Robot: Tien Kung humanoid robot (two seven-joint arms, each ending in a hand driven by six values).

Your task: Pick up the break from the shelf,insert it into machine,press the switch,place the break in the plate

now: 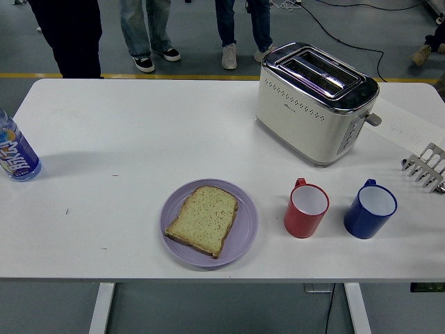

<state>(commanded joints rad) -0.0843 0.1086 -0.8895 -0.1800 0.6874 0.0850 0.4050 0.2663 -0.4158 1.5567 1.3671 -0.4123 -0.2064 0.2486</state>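
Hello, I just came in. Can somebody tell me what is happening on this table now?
Nothing is being handled right now; no robot hand is in view. A slice of bread lies on the purple plate near the front edge. The toaster stands behind, its slots empty. A red mug and a blue mug stand right of the plate, a rack at the right edge, a bottle at the left. People stand beyond the table.

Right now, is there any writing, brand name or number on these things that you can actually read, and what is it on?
Bottle: a colourful label with large white lettering, tilted and cut off at the picture's edge; not readable.
Toaster: a small dark brand mark on its cream side; too small to read.
Bread, purple plate, red mug, blue mug: no writing visible.
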